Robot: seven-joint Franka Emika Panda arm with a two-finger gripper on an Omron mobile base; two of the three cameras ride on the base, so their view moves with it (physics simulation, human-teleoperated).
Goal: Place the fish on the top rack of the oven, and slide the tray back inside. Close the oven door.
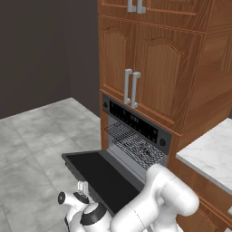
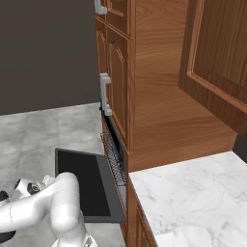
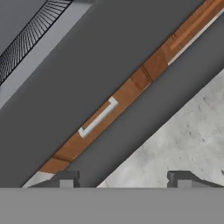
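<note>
- The claw has its two dark tips spread apart with nothing between them.
- It hangs low over the grey tiled floor, beside the edge of the lowered oven door.
- Beyond the door, the top rack sits in the oven.
- A wooden drawer front with a steel handle runs ahead of the tips.

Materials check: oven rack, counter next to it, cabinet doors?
The top rack looks like thin black metal wire: fine parallel bars. The counter looks like polished white marble with grey veining, possibly imitation. The cabinet doors look like varnished reddish-brown wood with visible grain and brushed steel handles.
</note>
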